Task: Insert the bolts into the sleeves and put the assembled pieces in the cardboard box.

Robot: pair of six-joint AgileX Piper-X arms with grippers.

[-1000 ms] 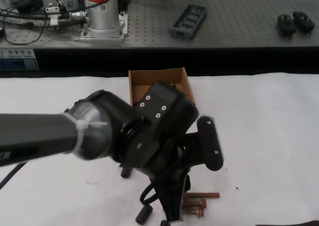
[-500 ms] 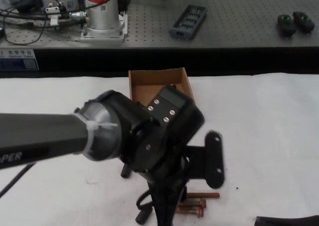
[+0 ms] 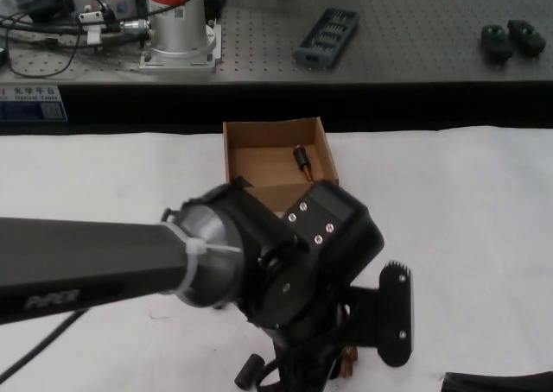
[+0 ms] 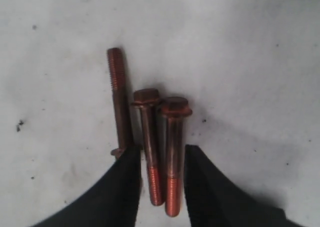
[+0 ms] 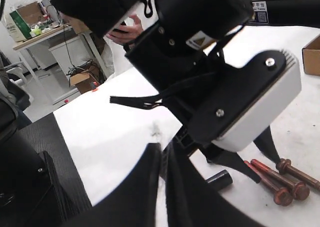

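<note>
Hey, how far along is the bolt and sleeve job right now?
One assembled piece already lies in the cardboard box. The left gripper is open astride two of three loose bolts, gripping nothing yet. Left: sleeve those bolts (a black sleeve lies nearby) and box them.

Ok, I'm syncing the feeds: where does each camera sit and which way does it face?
High: behind the arms, facing forward and down at box and left arm.
Left wrist: on that arm, facing down at bolts below left claw.
Right wrist: on that arm, facing past right claw at left arm.
Both wrist views share the bolts.
</note>
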